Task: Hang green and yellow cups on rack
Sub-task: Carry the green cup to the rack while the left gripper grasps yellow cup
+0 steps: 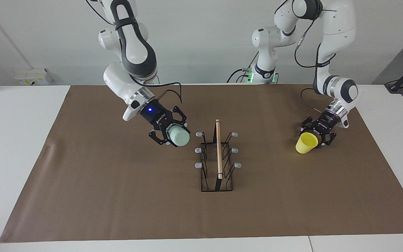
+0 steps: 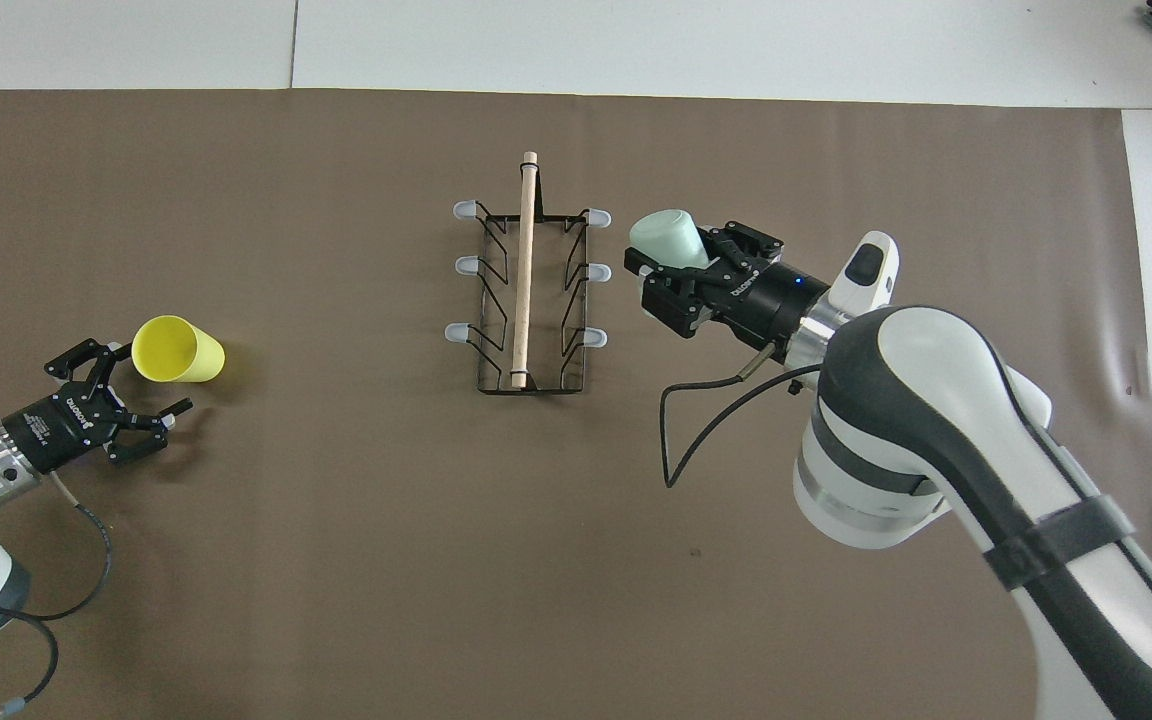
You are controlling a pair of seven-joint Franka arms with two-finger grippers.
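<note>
The surface (image 1: pixel 23 157) is lying white and smooth, with a matte brown paper mat (image 1: pixel 117 196) spreading flat over most of it; a faint crease is showing near the right arm's end.

At the middle of the mat the rack (image 1: pixel 217 164) is standing upright: a thin black wire frame, narrow and oblong, with a long round rod of pale wood (image 1: pixel 218 148) running along its top and sticking out past the frame at the end nearer the robots. Six small rounded grey tips are jutting outward, three along each long side, all bare.

Toward the left arm's end, the yellow cup (image 1: pixel 306 143) is resting on the mat, upright, a smooth glossy tapered plastic shape with its open mouth showing from overhead (image 2: pixel 168 347). The left claw (image 1: pixel 317 130), black and skeletal, is sitting low just beside the cup on the side nearer the robots, its fingers spread wide and reaching toward the rim. Whether they are touching the plastic cannot be told.

Toward the right arm's end, the right claw (image 1: pixel 172 132) is hanging in the air over the mat beside the rack, level with the middle prongs. It is pinching the green cup (image 1: pixel 178 135), a pale mint tapered plastic cup, turned on its side with its flat closed base pointing outward from the claw, just beside the rack but apart from it.
</note>
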